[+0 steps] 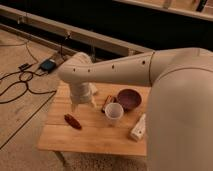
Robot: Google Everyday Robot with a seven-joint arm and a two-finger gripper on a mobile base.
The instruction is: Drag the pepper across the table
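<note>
The pepper [72,121] is small, dark red and glossy, and lies on the left part of the light wooden table [100,139]. My gripper [76,105] hangs from the white arm well above the pepper, clear of the tabletop. The arm's wrist hides much of it. It does not touch the pepper.
A white cup [113,113] stands mid-table, with a dark purple bowl [129,98] behind it and a brown-orange stick [107,103] beside it. A white boxy item [138,129] lies at the right. Cables and a blue device [48,64] lie on the floor at left.
</note>
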